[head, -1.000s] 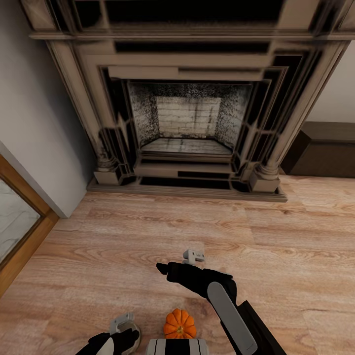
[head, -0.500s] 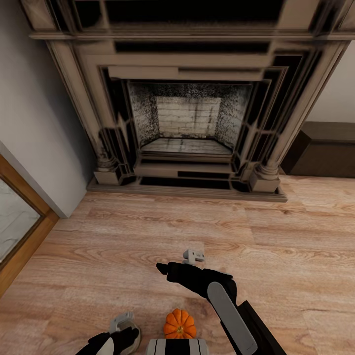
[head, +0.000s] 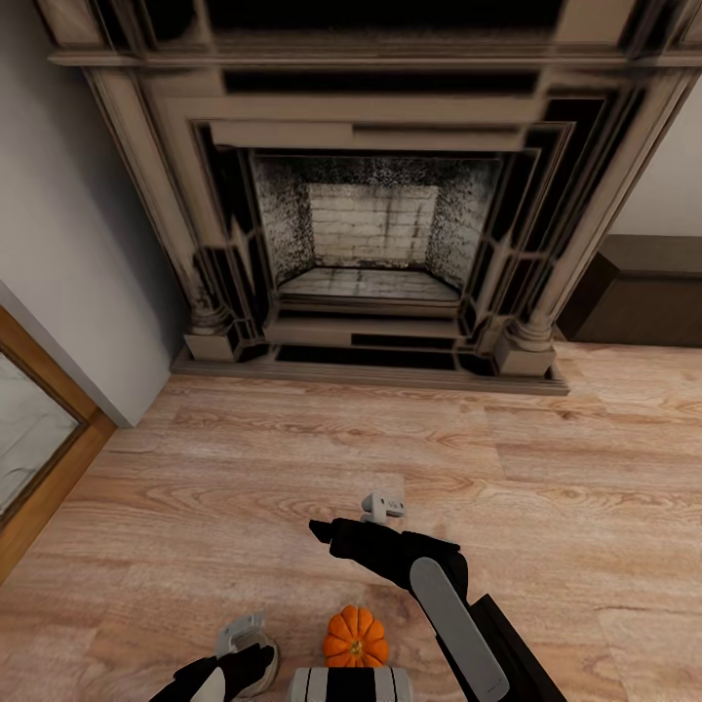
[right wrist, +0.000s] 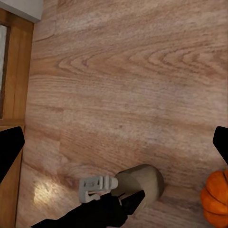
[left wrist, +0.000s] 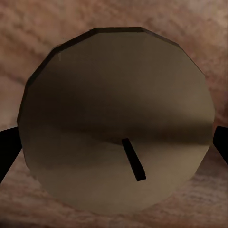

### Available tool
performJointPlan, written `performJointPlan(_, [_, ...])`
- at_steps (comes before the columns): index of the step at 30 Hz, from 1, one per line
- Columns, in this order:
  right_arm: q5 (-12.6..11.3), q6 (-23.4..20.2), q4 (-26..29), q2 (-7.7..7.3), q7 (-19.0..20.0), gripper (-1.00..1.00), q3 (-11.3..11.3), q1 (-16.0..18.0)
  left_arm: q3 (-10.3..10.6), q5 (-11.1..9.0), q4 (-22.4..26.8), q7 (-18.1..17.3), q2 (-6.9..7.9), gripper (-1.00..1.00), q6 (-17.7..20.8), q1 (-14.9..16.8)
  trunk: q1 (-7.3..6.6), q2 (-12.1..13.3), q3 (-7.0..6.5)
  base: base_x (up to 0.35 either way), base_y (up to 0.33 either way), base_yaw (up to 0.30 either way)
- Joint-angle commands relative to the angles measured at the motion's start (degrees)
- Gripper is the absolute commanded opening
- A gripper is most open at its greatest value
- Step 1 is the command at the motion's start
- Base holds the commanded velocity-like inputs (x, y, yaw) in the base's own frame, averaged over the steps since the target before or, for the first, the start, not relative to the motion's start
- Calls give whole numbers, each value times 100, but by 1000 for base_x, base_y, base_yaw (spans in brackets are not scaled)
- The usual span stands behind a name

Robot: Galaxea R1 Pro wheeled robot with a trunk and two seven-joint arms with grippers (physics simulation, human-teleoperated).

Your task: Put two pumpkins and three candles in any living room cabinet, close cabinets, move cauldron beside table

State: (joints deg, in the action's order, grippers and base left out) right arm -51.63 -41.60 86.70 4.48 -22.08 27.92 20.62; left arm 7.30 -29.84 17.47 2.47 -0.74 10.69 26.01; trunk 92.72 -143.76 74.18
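Note:
A pale beige candle [left wrist: 114,118] with a short dark wick stands on the wood floor. My left gripper [head: 249,655] hangs right over it, open, with a dark fingertip [left wrist: 7,149] at each side of the candle. The right wrist view shows the same candle [right wrist: 147,180] under the left gripper [right wrist: 118,194]. A small orange ribbed pumpkin [head: 356,636] sits on the floor just right of the candle; its edge [right wrist: 217,199] also shows beside the candle. My right gripper [head: 327,531] hovers open above the floor, farther forward, holding nothing. A low dark brown cabinet [head: 643,292] stands right of the fireplace.
An ornate fireplace surround [head: 370,244] fills the wall ahead. A grey wall corner [head: 97,341] and a wooden door frame [head: 44,468] close the left side. Bare wood floor [head: 292,448] stretches between me and the hearth.
The head view has shifted slightly, so the fireplace sits a little higher. My left gripper sits a touch lower over the candle. The right arm has not moved.

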Motion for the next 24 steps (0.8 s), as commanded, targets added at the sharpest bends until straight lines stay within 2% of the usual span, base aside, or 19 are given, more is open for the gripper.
performJointPlan(1, [-62, -6, 9, 0, -60, 100, 3, 4, 41, -49, 11, 26, 4, 100, 21, 0, -1, -2, 4, 0, 0, 0])
performJointPlan(18, [-65, -6, 14, 0, -60, 100, 3, 4, 37, -53, 11, 26, 4, 100, 21, 0, -1, -2, 4, 0, 0, 0])
performJointPlan(19, [-62, -6, 14, 0, -60, 100, 3, 4, 36, -59, 11, 26, 4, -100, 21, 0, -1, -2, 4, 0, 0, 0])
performJointPlan(24, [-63, -6, 14, 0, -60, 100, 3, 4, 36, -86, 11, 27, 4, -100, 21, 0, -1, -2, 4, 0, 0, 0])
